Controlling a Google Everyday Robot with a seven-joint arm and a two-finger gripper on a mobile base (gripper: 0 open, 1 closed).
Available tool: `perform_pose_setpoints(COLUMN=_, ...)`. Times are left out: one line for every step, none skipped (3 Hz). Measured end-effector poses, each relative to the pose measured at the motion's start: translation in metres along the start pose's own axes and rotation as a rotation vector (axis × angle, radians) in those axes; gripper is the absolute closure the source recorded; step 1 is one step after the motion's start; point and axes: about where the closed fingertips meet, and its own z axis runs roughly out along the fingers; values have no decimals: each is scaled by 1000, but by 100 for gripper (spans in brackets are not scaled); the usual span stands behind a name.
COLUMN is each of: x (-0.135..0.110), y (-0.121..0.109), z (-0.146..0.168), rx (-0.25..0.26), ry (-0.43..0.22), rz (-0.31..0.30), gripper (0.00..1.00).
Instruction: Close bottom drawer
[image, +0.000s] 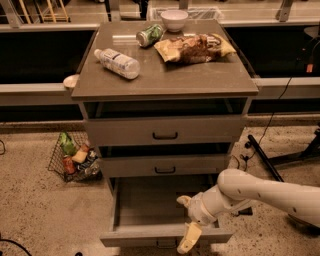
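The bottom drawer (150, 233) is the lowest of three grey-brown drawers in the cabinet and stands pulled far out. Its shallow tray looks empty. Its low front panel runs along the bottom of the view, with a small dark handle (165, 244) at its centre. My gripper (186, 220) reaches in from the right on a white arm. It hangs over the right part of the tray, just behind the front panel. One cream finger (189, 238) points down over the panel's top edge, the other (183, 200) points back over the tray.
The middle drawer (165, 165) and top drawer (165, 131) sit above, nearly shut. The cabinet top holds a plastic bottle (118, 62), a can (149, 35), a white bowl (174, 19) and a snack bag (192, 47). A wire basket (74, 157) of items stands on the floor at left.
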Motion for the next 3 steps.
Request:
perform_pose_setpoints(x=58, y=-14, z=44, rx=-37, ry=41, rz=18, gripper=0)
perform_pose_setpoints(x=106, y=-21, z=76, rx=-62, ry=64, rz=44, gripper=0)
perform_pose_setpoints(x=142, y=-27, z=100, rx=-59, ry=52, rz=57, gripper=14)
